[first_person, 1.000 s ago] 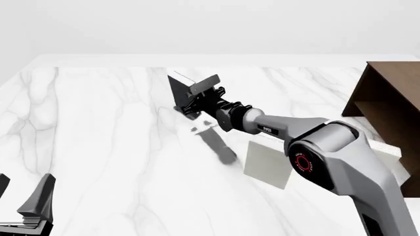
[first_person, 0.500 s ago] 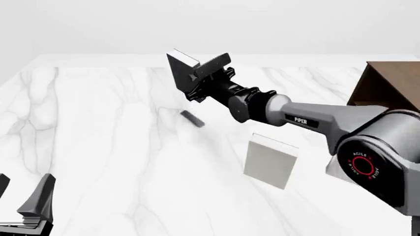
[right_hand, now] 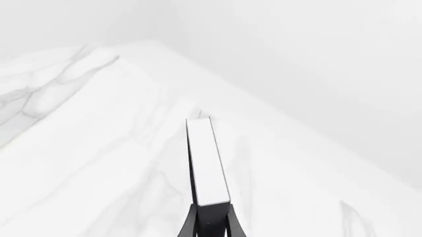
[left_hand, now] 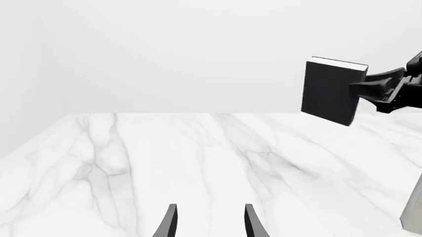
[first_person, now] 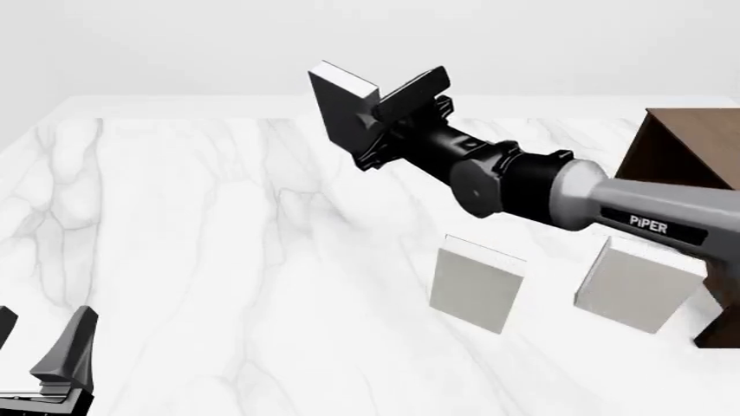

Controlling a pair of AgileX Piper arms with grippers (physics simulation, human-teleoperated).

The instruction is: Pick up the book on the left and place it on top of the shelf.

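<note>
While right gripper (first_person: 387,121) lifts book (first_person: 342,117), grey books (first_person: 477,284) stand below.

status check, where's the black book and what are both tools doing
Right tool shut on the book, held above the table. Left tool open, idle. Shelf at far right; no obstruction visible.

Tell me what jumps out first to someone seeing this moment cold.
The black book, held well above the marble table by the right gripper, fingers clamped on it. Below, two pale grey books stand on the table near the dark brown shelf at the right edge. The left gripper sits open at the near left corner.
</note>
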